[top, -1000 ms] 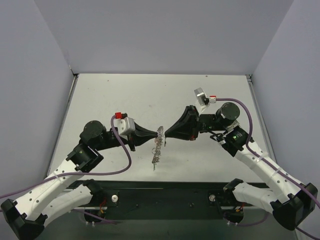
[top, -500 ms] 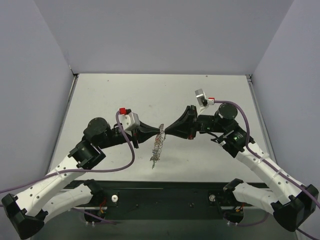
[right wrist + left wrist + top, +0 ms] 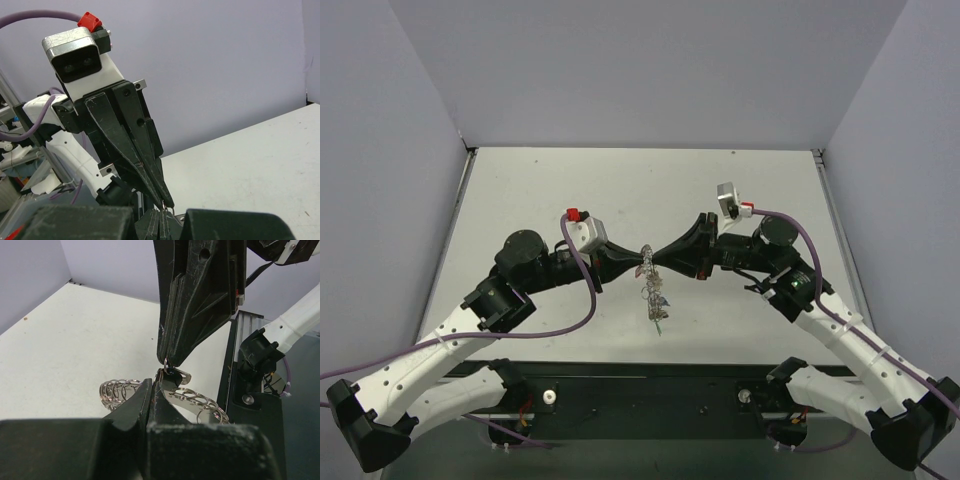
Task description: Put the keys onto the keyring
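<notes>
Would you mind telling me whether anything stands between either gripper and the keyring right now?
Nothing visible does. The left gripper and the right gripper meet tip to tip, both shut on the upper end of the keyring, and the rest of it hangs below them.

The overhead camera looks steeply down from behind the arm bases (image 3: pixel 650 398), taking in the whole bench (image 3: pixel 740 190). The left wrist camera sights closely along the left end effector (image 3: pixel 154 387) toward the right end effector (image 3: pixel 167 360), the right wrist camera the reverse; all three share that meeting point.
</notes>
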### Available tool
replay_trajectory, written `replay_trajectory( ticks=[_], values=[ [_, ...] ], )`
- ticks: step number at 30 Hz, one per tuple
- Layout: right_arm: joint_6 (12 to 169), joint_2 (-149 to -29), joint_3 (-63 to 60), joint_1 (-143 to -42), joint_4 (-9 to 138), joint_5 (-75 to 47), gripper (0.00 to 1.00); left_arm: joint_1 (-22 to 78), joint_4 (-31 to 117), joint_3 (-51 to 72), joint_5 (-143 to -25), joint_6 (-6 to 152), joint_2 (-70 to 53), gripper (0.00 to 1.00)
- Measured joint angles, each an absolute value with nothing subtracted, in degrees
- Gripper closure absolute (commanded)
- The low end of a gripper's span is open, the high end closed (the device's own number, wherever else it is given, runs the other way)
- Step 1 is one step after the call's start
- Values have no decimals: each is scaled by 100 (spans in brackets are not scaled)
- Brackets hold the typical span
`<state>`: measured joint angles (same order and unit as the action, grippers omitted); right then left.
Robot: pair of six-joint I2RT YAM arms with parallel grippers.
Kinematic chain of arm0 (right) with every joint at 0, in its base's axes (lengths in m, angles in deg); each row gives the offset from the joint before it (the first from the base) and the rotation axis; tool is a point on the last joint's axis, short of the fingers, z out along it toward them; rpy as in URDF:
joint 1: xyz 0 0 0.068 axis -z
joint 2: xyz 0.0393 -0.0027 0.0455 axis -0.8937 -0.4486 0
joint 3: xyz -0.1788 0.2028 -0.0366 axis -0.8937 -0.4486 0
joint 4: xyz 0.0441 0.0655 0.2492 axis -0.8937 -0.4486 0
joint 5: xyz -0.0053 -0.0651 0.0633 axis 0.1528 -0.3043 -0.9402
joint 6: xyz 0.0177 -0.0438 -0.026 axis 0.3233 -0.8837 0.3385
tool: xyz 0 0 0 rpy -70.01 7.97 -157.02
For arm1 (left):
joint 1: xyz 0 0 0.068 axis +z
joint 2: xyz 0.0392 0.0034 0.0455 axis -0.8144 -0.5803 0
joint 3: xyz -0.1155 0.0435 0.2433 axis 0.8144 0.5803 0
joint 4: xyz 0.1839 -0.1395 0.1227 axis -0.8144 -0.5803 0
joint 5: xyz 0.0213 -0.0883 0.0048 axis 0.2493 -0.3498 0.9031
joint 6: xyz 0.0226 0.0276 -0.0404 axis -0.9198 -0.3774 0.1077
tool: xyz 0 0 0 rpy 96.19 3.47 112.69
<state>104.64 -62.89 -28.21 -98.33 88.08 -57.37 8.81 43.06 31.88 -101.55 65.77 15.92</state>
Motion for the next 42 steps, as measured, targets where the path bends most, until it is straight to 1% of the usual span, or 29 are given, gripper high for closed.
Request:
replay_trajectory(
  ticks=[34,42],
  values=[
    [10337,-6162,-2882,-10023,8790,-5160,100,776,4214,3180,-10118,6586,1648,100],
    [10340,-6138,-2884,-10025,8805,-5094,100,774,4290,3195,-10187,6789,1718,100]
  ],
)
